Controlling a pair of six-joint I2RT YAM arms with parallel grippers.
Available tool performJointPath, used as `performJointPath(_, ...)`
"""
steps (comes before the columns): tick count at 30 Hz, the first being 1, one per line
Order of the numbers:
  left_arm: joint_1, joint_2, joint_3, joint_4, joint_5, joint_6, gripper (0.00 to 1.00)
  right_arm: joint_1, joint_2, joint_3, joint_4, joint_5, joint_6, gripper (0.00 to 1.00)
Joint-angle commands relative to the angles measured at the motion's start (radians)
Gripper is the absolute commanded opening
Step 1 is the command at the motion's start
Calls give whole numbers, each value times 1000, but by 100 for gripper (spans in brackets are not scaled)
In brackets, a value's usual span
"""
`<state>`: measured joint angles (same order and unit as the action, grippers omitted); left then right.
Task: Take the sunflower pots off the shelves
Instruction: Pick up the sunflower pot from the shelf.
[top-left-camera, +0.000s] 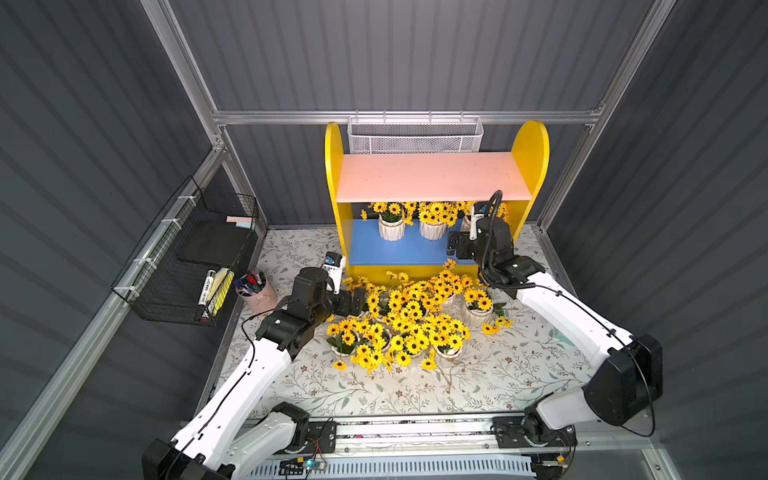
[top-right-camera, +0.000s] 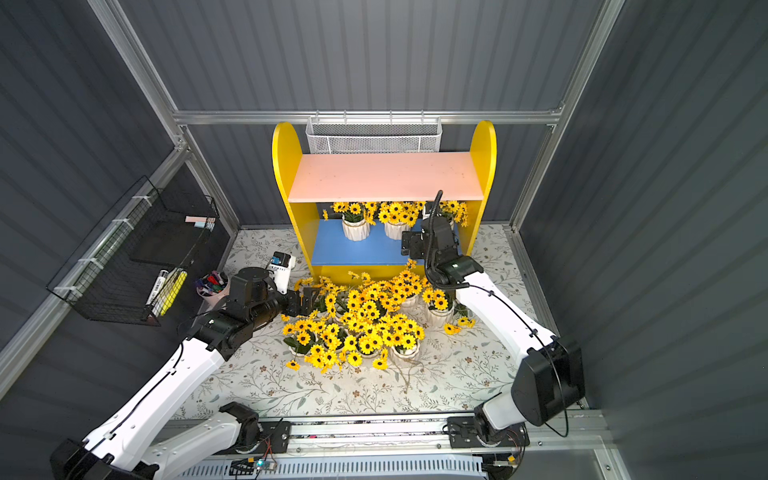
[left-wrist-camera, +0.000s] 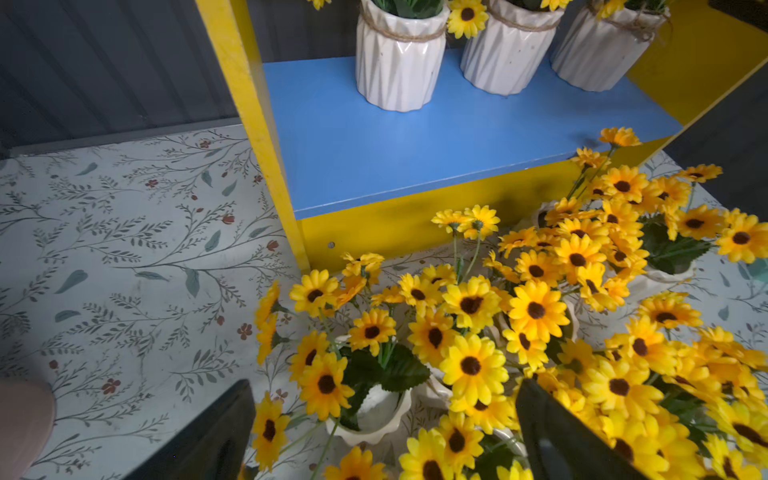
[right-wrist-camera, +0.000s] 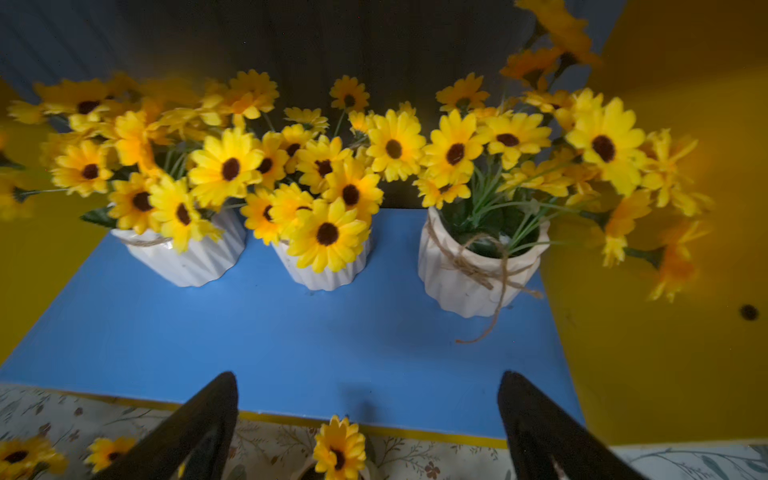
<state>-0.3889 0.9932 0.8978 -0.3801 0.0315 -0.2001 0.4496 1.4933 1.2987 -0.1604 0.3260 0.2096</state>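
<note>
Sunflower pots (right-wrist-camera: 465, 274) beyond low, wide-jawed right gripper (right-wrist-camera: 369, 376)

Both top views are looking steeply down from high above the table's (top-left-camera: 374, 395) front edge, facing the back wall (top-left-camera: 415, 62), far out. They're sharing nearly everything: shelves (top-left-camera: 432, 178), whole table, pots (top-left-camera: 407, 324). Left wrist camera is hanging low and close over the pots heaped before the shelves, facing the blue board (left-wrist-camera: 415, 158), with the left gripper (left-wrist-camera: 384, 386) in the foreground. Right wrist camera is sitting just off that board's (right-wrist-camera: 291, 332) front edge, facing three pots (right-wrist-camera: 469, 282) at its back, with the right gripper (right-wrist-camera: 370, 376) in the foreground. Both wrist views are sharing the board and those three pots.
</note>
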Motion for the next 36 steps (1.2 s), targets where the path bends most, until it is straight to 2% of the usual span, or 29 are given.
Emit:
performJointPath(1, 2, -7, -9, 49, 107, -14, 99, -12, 28, 37, -6, 127, 33, 99)
performJointPath(6, 1, 22, -22, 143, 340, -12, 99, -23, 91, 47, 8, 198, 23, 99)
performJointPath(10, -2, 32, -37, 191, 443, 1, 99, -55, 153, 63, 58, 185, -17, 99)
performJointPath(13, -7, 31, -39, 190, 447, 6, 100, -75, 193, 81, 91, 182, -49, 99)
performJointPath(22, -10, 27, -43, 185, 434, 22, 99, -138, 282, 172, 62, 117, -28, 99)
performJointPath(36, -16, 22, -44, 179, 427, 37, 99, -178, 365, 257, 29, 113, 67, 99)
